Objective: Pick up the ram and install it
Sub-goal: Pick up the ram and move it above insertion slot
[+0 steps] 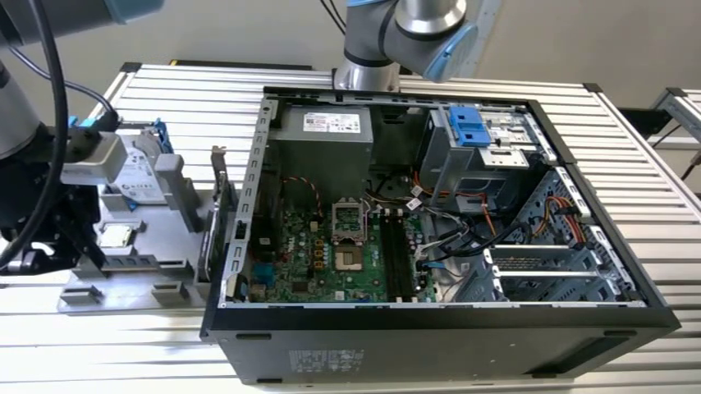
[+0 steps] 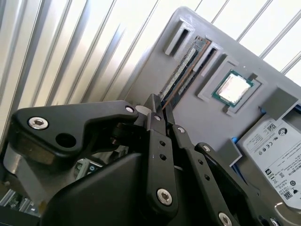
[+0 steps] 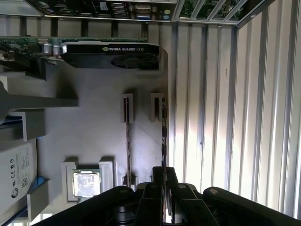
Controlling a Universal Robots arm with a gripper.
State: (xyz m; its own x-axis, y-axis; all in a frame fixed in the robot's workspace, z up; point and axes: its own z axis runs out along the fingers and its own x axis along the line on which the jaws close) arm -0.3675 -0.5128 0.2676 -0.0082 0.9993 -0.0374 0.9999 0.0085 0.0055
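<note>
A ribbed silver metal table (image 1: 197, 90) is carrying a large black open-sided computer case (image 1: 438, 328) lying on its side, with a green motherboard showing inside. At the exterior view's left, a flat grey plastic parts tray (image 1: 121, 279) is sitting on the table just beside the case. A silver rectangular hard drive with blue brackets (image 2: 277, 150) is lying on the tray, and a black graphics card (image 3: 110, 54) is standing at the tray's edge nearest the case. The black two-fingered gripper (image 2: 160, 107) is hanging over the tray. Its jaws are drawn together, pinching one end of the ram (image 2: 181, 70), a long thin bluish-green circuit-board stick with dark chips. The ram is held on edge above the tray. A small square silver processor chip (image 2: 233, 88) is resting in a recess near the ram.
</note>
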